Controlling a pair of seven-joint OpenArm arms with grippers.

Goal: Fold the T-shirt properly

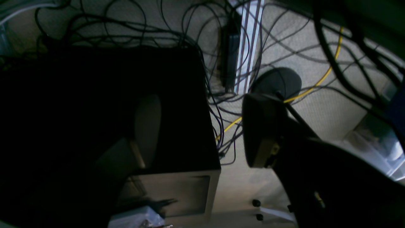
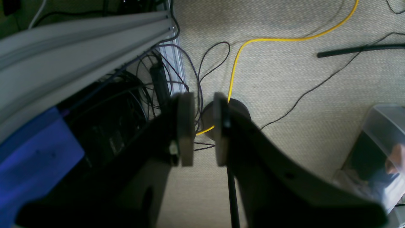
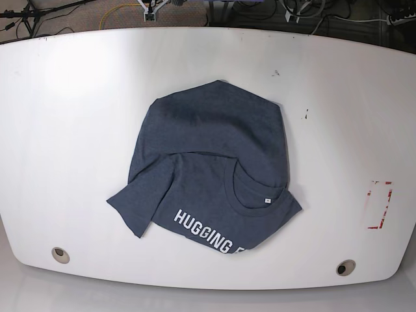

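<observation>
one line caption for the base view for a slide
Partly folded navy T-shirt with white lettering lies crumpled on the white table, neither arm over it.

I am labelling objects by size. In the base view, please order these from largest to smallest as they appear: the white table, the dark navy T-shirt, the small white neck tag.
1. White table
2. Dark navy T-shirt
3. Small white neck tag

No two look alike in size.

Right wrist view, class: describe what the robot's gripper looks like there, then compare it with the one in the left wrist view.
The right gripper has two black, curved fingers, each ending in a flat, greyish, rounded pad. In the left wrist view, the left gripper looks the same: a dark, rounded pad on a black finger with a small yellowish fitting at its base; the other finger is dim, but its rounded pad shows at the left.
</observation>
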